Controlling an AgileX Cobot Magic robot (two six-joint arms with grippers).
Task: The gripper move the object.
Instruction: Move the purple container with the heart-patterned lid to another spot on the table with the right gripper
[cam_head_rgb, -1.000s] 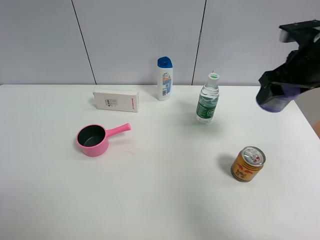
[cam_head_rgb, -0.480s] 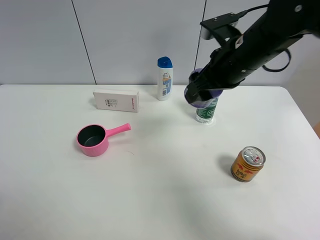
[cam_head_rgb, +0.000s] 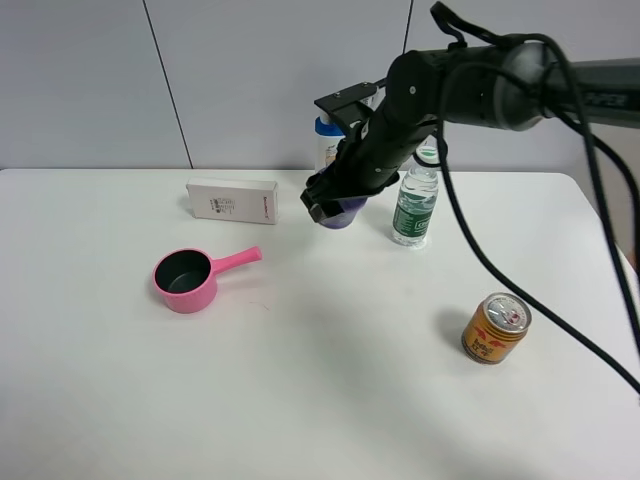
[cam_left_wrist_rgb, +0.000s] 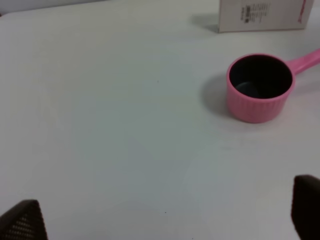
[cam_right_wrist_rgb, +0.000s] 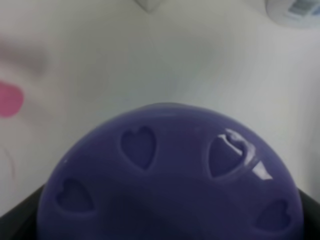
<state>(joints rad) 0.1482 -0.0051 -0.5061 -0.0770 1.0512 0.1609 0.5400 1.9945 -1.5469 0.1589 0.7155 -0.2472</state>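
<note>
- From the high camera, my right claw (cam_head_rgb: 338, 200) was pinching the object (cam_head_rgb: 345, 214), whose purple body showed just beneath the dark fingers. I had reached across the middle of the desk (cam_head_rgb: 320, 400), so the load hung between the white box (cam_head_rgb: 232, 200) and the water bottle (cam_head_rgb: 413, 205), in front of the shampoo bottle (cam_head_rgb: 329, 135). It looked lifted clear of the desk, which suits a carry, though I could not be certain of the gap.
- In that same view the pink pot (cam_head_rgb: 185, 282) sat upright and apart with its dark bowl showing nothing inside. The drink can (cam_head_rgb: 496, 327) stood well apart near the right, its top apparently unopened. The water bottle wore its cap; I could not judge its fill.
- From the left wrist, my left claw (cam_left_wrist_rgb: 162, 220) was spread wide and held nothing, only its two tips showing at the frame's edges. It hung idle over bare desk, leaving the work to the other arm. The pink pot (cam_left_wrist_rgb: 260, 87) lay ahead, empty, with the white box (cam_left_wrist_rgb: 262, 15) beyond it.
- From the right wrist, the object (cam_right_wrist_rgb: 170, 170) filled the view as a purple dome stamped with small hearts, pressed between the dark edges of my claw. What it held was hidden.
</note>
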